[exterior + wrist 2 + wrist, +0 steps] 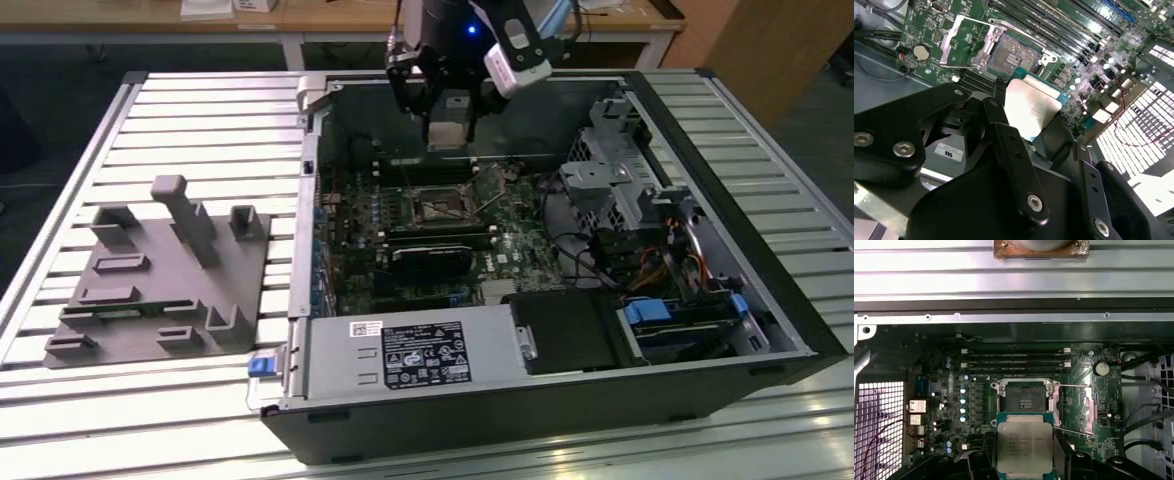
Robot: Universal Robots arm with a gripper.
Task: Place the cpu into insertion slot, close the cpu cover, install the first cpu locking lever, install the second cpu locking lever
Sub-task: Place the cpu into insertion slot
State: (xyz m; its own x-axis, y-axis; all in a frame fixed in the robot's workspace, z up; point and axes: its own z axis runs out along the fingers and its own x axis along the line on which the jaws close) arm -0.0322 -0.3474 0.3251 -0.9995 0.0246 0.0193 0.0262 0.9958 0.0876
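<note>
Pinching the cpu (pixel 1024 440) by its edges in the gripper (pixel 1024 454), above the motherboard (pixel 1079 360), near but clear of the open insertion slot (pixel 1025 399).

I'm working in a lab. Slatted aluminium worktop (pixel 174 130), an opened computer tower (pixel 534 410), a grey parts jig (pixel 147 300) beside it.

In the exterior view an open case (pixel 534 415) lies on a slatted worktop (pixel 187 100). A grey fixture (pixel 160 290) sits at nine o'clock of the case, apart from it. Inside, a labelled power supply (pixel 400 350) runs along the six o'clock edge. A black graphics card (pixel 430 262) lies at twelve o'clock of it. A drive cage (pixel 607 190) stands at three o'clock, with coloured cables (pixel 654 265) beside it. A blue tab (pixel 263 367) juts from the seven o'clock corner. In the first wrist view, memory slots (pixel 1016 361) lie near a coin battery (pixel 1101 368).
</note>
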